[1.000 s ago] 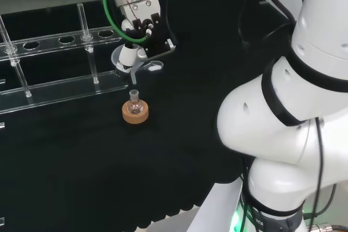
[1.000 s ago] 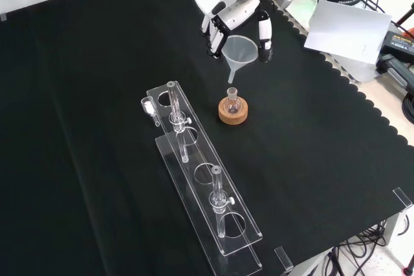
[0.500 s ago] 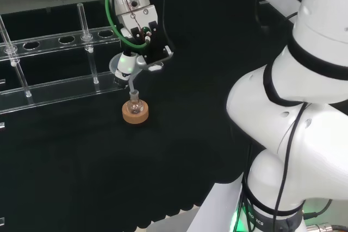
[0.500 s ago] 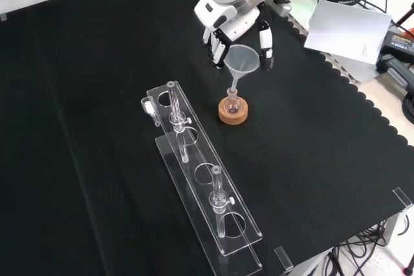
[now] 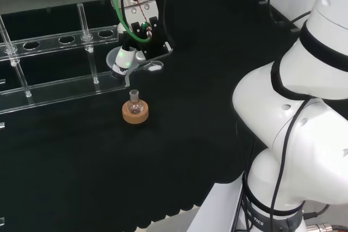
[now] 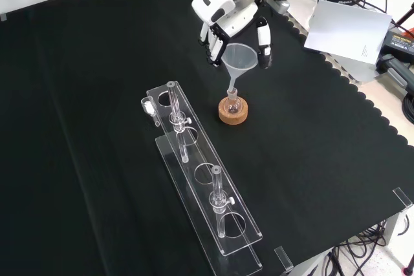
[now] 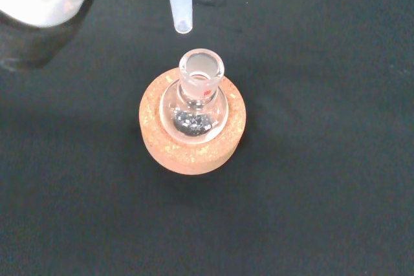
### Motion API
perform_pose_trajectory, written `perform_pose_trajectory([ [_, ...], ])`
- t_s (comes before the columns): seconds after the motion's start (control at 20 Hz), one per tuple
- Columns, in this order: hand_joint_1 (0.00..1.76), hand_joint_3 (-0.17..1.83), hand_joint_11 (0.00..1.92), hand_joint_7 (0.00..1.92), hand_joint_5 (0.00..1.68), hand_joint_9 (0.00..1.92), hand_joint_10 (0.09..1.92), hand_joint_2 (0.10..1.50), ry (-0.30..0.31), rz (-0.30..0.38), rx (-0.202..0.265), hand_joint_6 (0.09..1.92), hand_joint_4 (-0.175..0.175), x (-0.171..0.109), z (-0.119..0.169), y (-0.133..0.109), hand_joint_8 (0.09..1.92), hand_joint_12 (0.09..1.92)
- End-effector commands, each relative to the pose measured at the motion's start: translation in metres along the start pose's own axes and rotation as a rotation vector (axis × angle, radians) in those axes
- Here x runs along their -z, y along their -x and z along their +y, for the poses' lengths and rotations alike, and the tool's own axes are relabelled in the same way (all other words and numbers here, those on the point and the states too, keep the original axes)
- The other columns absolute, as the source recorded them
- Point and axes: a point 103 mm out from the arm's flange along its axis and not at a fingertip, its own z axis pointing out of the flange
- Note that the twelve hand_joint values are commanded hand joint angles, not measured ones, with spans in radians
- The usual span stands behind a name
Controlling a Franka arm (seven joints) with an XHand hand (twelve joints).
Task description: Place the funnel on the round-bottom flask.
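Hovering at upper centre of the front frame, the hand has lifted slightly — fingers hold the funnel, its spout above the round-bottom flask, unseated.

A clear plastic test-tube rack lies on the black cloth that covers the surface, running from the middle of the front view toward the lower centre. Two glass tubes stand upright in it, one near its upper end and one lower down. In the head view the rack crosses the upper left. A white sheet of paper lies at the front view's upper right, off the cloth, with black cables beside it.
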Motion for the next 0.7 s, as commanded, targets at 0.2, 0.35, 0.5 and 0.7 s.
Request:
perform_pose_trajectory([
  [0.2, 1.00, 0.01, 0.72, 0.88, 0.94, 1.06, 0.38, 1.12, 0.000, -0.005, -0.004, 1.07, 0.175, 0.0014, 0.0002, 0.0005, 0.69, 1.16],
  [0.35, 1.00, 0.01, 0.72, 0.88, 0.94, 1.06, 0.38, 1.12, -0.007, -0.003, -0.005, 1.06, 0.175, 0.0017, 0.0002, 0.0002, 0.69, 1.16],
  [0.5, 1.00, 0.01, 0.72, 0.88, 0.94, 1.06, 0.38, 1.12, -0.009, 0.001, -0.003, 1.06, 0.175, 0.0017, 0.0006, 0.0000, 0.69, 1.16],
  [0.7, 1.00, 0.01, 0.72, 0.88, 0.94, 1.06, 0.38, 1.12, -0.010, 0.000, -0.004, 1.06, 0.175, 0.0015, 0.0009, 0.0001, 0.69, 1.16],
])
